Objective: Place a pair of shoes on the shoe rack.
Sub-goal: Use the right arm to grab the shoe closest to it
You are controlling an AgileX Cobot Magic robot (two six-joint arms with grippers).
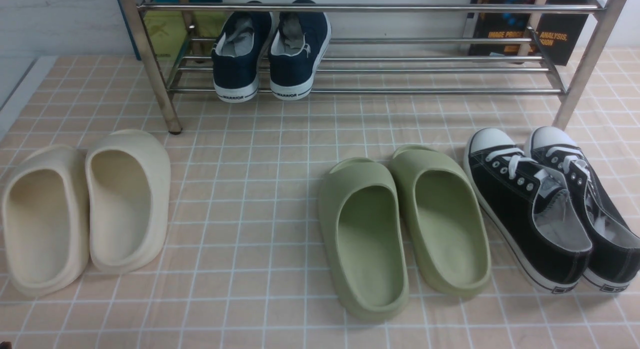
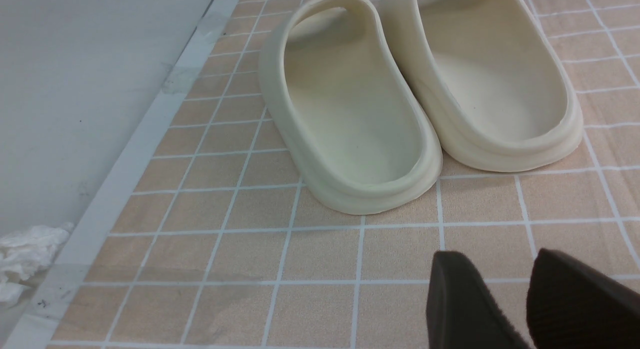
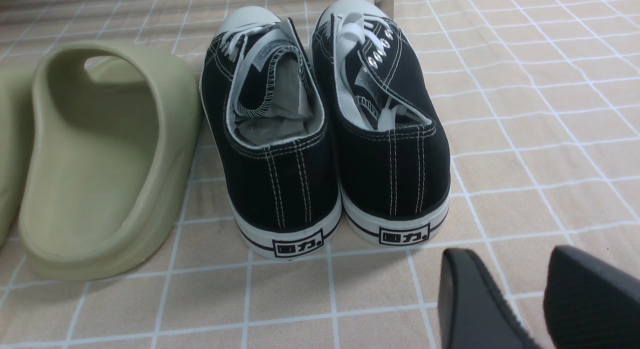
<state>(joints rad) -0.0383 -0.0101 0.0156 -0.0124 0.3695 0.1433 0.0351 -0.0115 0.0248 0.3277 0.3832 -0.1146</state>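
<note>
Right gripper [image 3: 505,269]: jaws part-open with nothing between them, low over the tiled mat [image 1: 260,199]. Left gripper [image 2: 492,269]: likewise parted and empty, facing the cream slides [image 2: 350,114].

The black canvas sneakers [image 1: 530,209] stand side by side on the mat at my right, just beside the green slides [image 1: 400,229]. Their toes are near the right front leg of the shoe rack [image 1: 350,90].

Key relation: the heels face the right gripper, near it but apart. The long axis runs away from the jaws toward the rack. The right arm is plainly the nearer one. My judgement is that the approach goes in heel-first and the jaws must pinch the adjoining inner sides of both heel collars.
</note>
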